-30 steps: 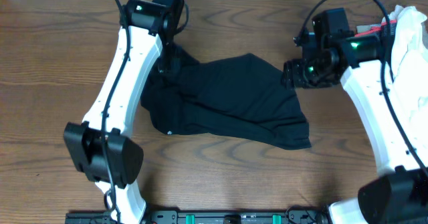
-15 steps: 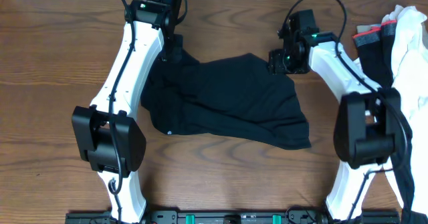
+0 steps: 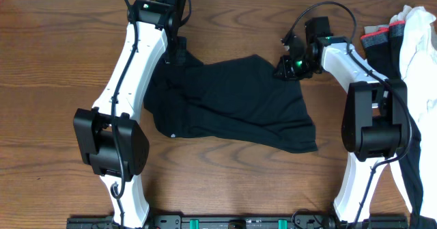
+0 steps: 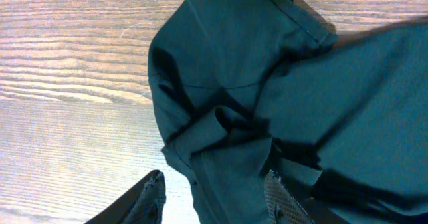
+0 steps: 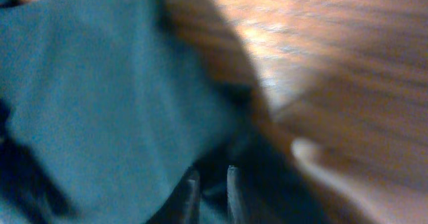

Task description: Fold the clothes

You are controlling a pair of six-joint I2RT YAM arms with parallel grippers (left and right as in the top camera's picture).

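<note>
The black T-shirt [image 3: 232,102] lies crumpled on the wooden table, with a small white logo [image 3: 172,135] near its lower left. My left gripper [image 3: 174,57] is at the shirt's top left corner. In the left wrist view that gripper [image 4: 215,187] is open, its fingers hovering well above the shirt [image 4: 267,83]. My right gripper [image 3: 285,68] is at the shirt's top right corner. The right wrist view is blurred; there the right gripper [image 5: 211,184] has its fingers close together on the edge of the shirt [image 5: 100,97].
A pile of other laundry lies at the table's right edge: a white cloth [image 3: 416,44] and a black garment with a grey-and-red band [image 3: 379,41]. Bare wood [image 3: 54,85] stretches to the left of the left arm.
The right arm swung in from the right to the shirt's top right corner and its jaws closed there. The left arm has barely moved.
</note>
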